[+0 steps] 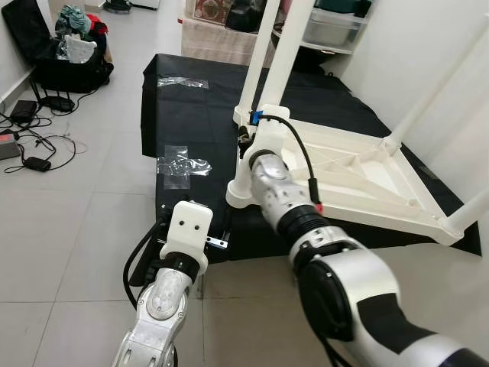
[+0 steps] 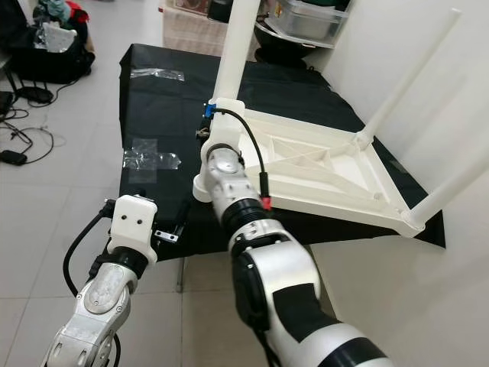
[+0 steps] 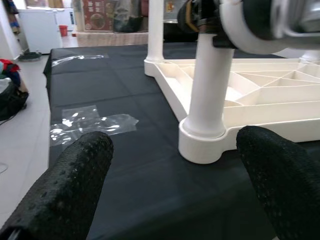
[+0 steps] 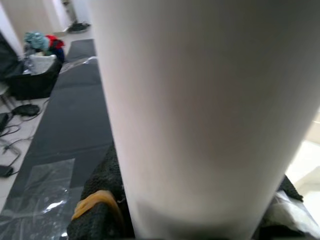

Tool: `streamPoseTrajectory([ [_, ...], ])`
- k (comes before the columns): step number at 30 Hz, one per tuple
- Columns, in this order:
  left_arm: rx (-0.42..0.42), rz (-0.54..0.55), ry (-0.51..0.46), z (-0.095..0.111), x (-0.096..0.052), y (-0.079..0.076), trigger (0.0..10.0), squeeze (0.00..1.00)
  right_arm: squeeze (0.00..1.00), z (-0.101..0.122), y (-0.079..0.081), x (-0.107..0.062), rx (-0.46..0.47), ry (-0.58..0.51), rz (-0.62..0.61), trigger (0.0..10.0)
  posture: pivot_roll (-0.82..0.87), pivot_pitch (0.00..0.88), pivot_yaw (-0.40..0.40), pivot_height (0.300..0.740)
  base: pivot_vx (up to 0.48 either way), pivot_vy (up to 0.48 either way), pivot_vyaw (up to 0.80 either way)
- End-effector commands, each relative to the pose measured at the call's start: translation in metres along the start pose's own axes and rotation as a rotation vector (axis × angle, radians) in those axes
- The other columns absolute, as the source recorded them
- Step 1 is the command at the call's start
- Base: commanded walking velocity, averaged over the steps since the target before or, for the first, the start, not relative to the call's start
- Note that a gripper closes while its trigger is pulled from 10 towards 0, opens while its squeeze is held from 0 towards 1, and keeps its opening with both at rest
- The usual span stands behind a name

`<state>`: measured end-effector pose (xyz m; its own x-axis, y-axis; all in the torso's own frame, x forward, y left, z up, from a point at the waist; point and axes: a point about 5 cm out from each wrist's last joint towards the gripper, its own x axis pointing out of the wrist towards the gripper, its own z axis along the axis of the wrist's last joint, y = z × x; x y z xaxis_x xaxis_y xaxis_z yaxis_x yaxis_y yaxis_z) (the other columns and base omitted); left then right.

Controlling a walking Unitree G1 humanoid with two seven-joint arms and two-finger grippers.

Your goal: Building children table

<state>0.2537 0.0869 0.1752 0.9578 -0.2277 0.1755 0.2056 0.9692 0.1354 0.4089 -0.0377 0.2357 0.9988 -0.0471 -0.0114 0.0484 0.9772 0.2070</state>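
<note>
Fingers of the right gripper (image 4: 165, 220) are clamping the near white leg (image 3: 210, 85), standing in the upturned tabletop (image 1: 359, 176) on the black mat (image 1: 191, 115). Left gripper (image 3: 170, 185) is hovering at seven o'clock, fingers apart. Cross-threading from a tilted leg is looking unlikely.

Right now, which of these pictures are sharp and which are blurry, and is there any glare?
Both eye views are sharp and evenly lit; crumpled clear plastic on the black mat glints. In the left wrist view the left tool fingers are sharp, the table leg crisp. In the right wrist view that leg is a close, blurred white mass.
</note>
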Motion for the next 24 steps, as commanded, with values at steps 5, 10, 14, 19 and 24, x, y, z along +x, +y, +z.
streamPoseTrajectory([
  [5, 0.006, -0.007, 0.004, -0.002, 0.002, -0.002, 10.0, 0.00, 1.00, 0.014, 0.006, -0.002, 0.055, -0.094, 0.083, 10.0, 0.12, 0.076, -0.233, 0.740, 0.000, 0.000, 0.00],
  [10, 0.007, -0.009, 0.008, -0.003, 0.001, -0.003, 10.0, 0.00, 1.00, 0.008, -0.010, -0.003, 0.045, -0.145, 0.105, 10.0, 0.11, 0.072, -0.229, 0.740, 0.000, 0.000, 0.00],
  [14, 0.007, -0.011, 0.011, -0.005, 0.001, -0.002, 10.0, 0.00, 1.00, 0.005, -0.017, -0.007, 0.032, -0.188, 0.134, 10.0, 0.11, 0.069, -0.227, 0.740, 0.000, 0.000, 0.00],
  [19, 0.012, -0.019, 0.018, -0.008, 0.002, 0.000, 10.0, 0.00, 0.00, -0.012, -0.022, -0.024, 0.001, -0.212, 0.269, 10.0, 0.11, 0.050, -0.209, 0.740, 0.000, 0.000, 0.00],
  [24, 0.019, -0.020, 0.015, -0.008, 0.003, 0.002, 10.0, 0.00, 0.00, -0.026, -0.041, -0.044, 0.010, -0.207, 0.415, 10.0, 0.12, 0.043, -0.205, 0.740, 0.000, 0.000, 0.00],
])
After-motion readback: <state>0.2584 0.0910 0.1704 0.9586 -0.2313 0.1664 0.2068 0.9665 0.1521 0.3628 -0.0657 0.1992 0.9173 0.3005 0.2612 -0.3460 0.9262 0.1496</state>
